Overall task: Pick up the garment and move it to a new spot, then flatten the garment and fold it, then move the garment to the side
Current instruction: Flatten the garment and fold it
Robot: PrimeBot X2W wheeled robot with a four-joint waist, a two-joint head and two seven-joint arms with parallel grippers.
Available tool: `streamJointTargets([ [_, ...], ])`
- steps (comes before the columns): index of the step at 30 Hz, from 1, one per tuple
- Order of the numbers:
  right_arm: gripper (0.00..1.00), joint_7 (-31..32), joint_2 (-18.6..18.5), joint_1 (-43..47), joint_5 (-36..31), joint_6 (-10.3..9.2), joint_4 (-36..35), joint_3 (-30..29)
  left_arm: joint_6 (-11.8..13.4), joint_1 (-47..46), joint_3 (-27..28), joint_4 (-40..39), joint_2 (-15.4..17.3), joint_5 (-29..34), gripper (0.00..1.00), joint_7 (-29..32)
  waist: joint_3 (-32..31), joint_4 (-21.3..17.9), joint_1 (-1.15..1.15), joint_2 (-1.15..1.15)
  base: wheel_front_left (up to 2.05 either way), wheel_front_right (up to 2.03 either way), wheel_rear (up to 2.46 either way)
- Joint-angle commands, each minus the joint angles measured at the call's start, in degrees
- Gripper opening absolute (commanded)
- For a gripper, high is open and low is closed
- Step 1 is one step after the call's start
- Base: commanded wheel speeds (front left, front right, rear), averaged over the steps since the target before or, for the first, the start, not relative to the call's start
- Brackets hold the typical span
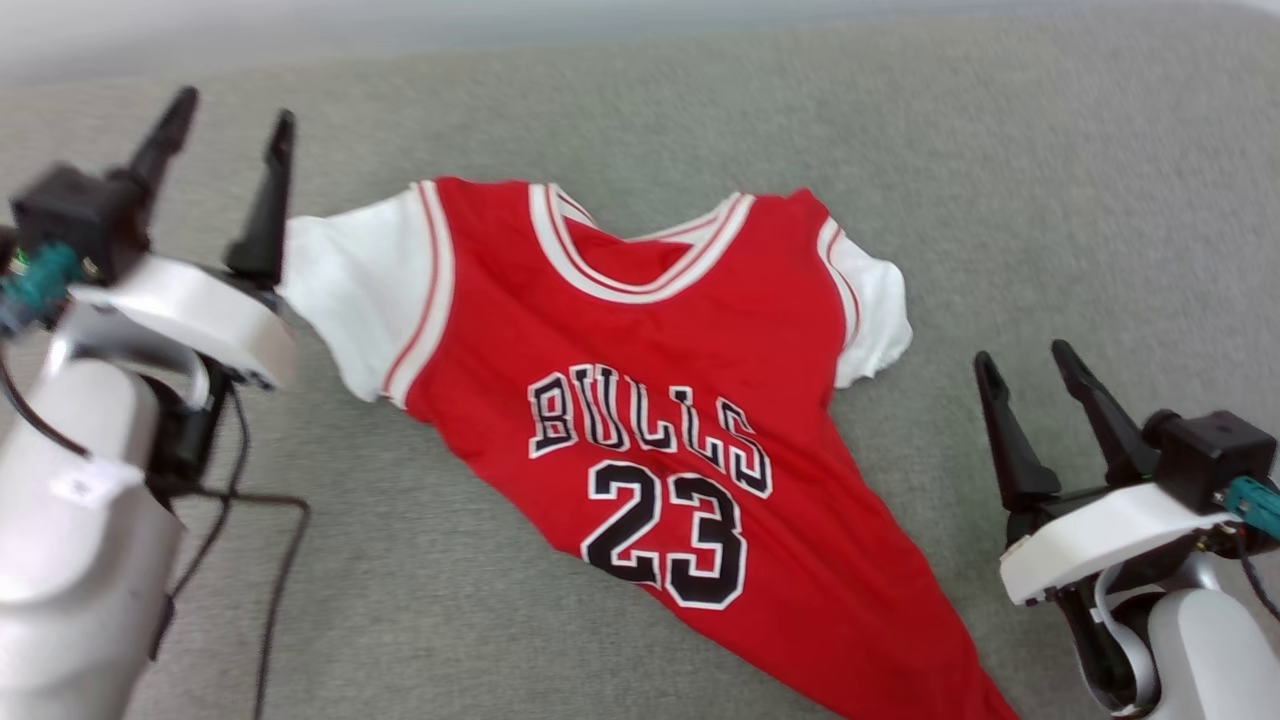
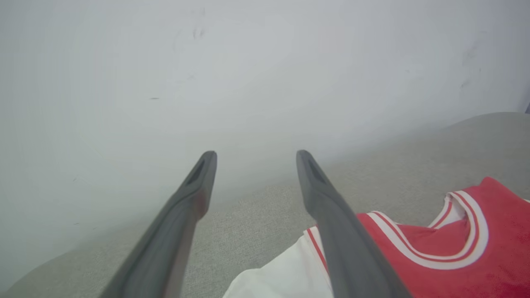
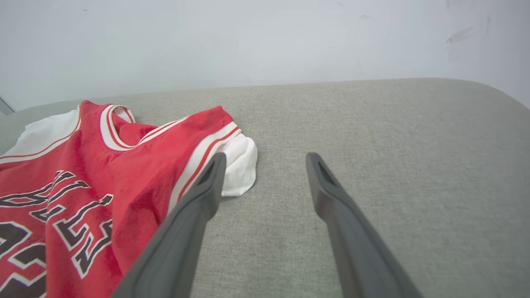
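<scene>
The jersey [image 1: 650,400] lies print-up on the grey surface [image 1: 1050,150], hem skewed to a point. Left hand [image 1: 234,108] and right hand [image 1: 1023,354] flank it, fingers apart and empty, likely poised to flatten it.

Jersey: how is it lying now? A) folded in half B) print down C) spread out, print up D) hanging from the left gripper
C: the jersey lies spread on the grey surface with BULLS 23 facing up; left gripper and right gripper are open, holding nothing.
</scene>
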Motion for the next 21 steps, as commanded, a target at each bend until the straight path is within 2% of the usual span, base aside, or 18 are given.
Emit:
streamJointTargets([
  [1,1.0,0.05,-0.39,0.69,-0.33,-0.04,-0.27,-0.28,0.25,1.16,-0.14,-0.47,-0.23,0.49,1.0,-0.57,-2.58,2.44,0.0,0.0,0.0,0.0,0.0],
  [5,1.0,1.18,-1.12,1.54,-0.43,-0.04,-1.15,-0.9,2.0,6.55,0.33,-5.49,-2.35,0.33,1.0,-3.13,-5.6,4.47,0.0,0.0,0.0,0.0,0.0],
  [10,1.0,2.38,-1.6,3.04,-0.08,-0.03,-1.88,-2.32,6.0,18.4,1.36,-13.87,-4.31,1.28,1.0,-3.98,-9.0,6.25,0.0,0.0,0.0,0.0,0.0],
  [14,1.0,3.01,-1.5,3.88,0.01,-0.04,-2.37,-2.7,7.94,24.11,1.53,-17.47,-5.34,2.13,1.0,-4.1,-9.72,6.69,0.0,0.0,0.0,0.0,0.0],
  [18,1.0,4.67,-1.81,4.94,0.27,-0.04,-2.65,-2.98,10.11,29.6,1.73,-20.69,-8.0,2.83,1.0,-4.09,-9.63,7.22,0.0,0.0,0.0,0.0,0.0],
  [21,1.0,6.77,-2.44,5.19,0.43,-0.03,-2.72,-3.7,10.4,31.47,2.41,-21.65,-9.48,3.73,1.0,-4.11,-8.96,8.01,0.0,0.0,0.0,0.0,0.0],
])
